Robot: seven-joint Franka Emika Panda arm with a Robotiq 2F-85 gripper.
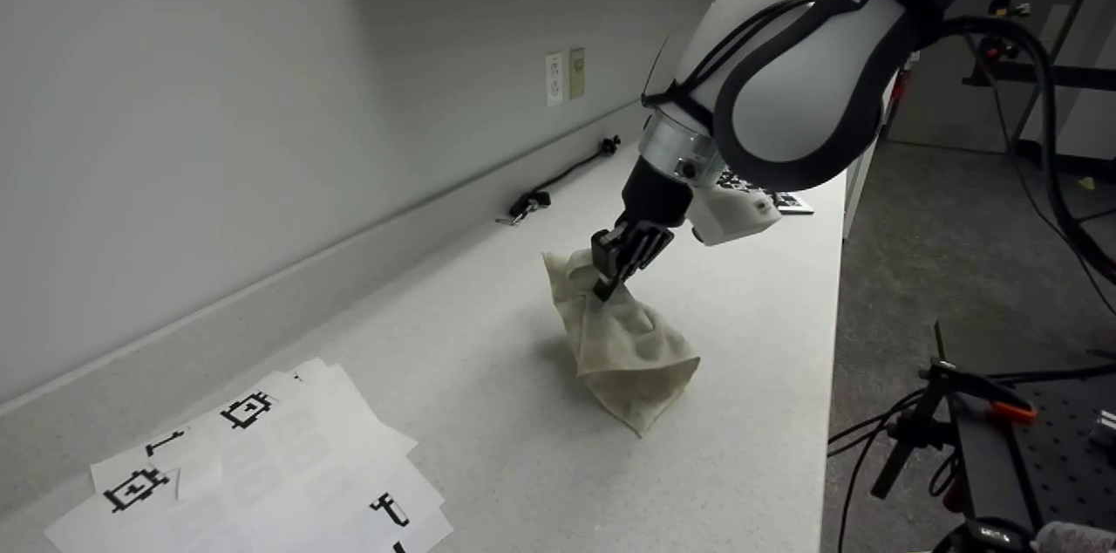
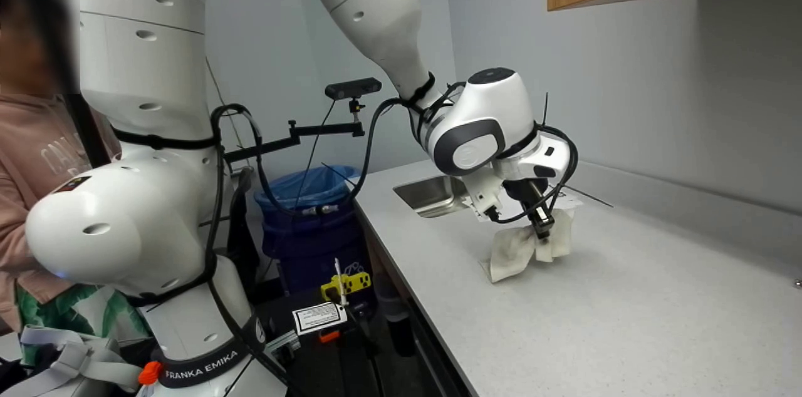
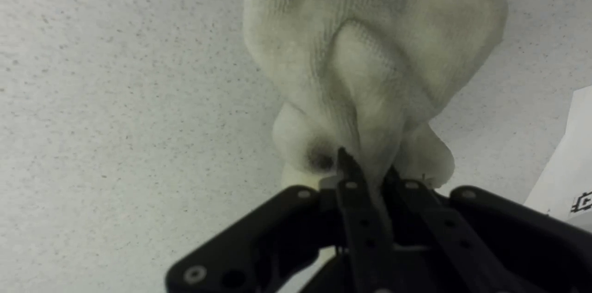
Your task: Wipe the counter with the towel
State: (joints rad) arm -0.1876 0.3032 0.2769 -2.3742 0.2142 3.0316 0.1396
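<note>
Jaws clamped on crumpled beige cloth towel [image 1: 619, 348]; drape lies below them, toward open edge of speckled pale-grey bench [image 1: 750, 448]. Wiping likely requires downward pressure.

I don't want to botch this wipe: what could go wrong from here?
The towel is bunched in the end effector, so it might wipe only a narrow strip, or slip out under drag. Overlapping paper sheets lie on the counter; a sweep that way could shove them, unless they are fixed down.
</note>
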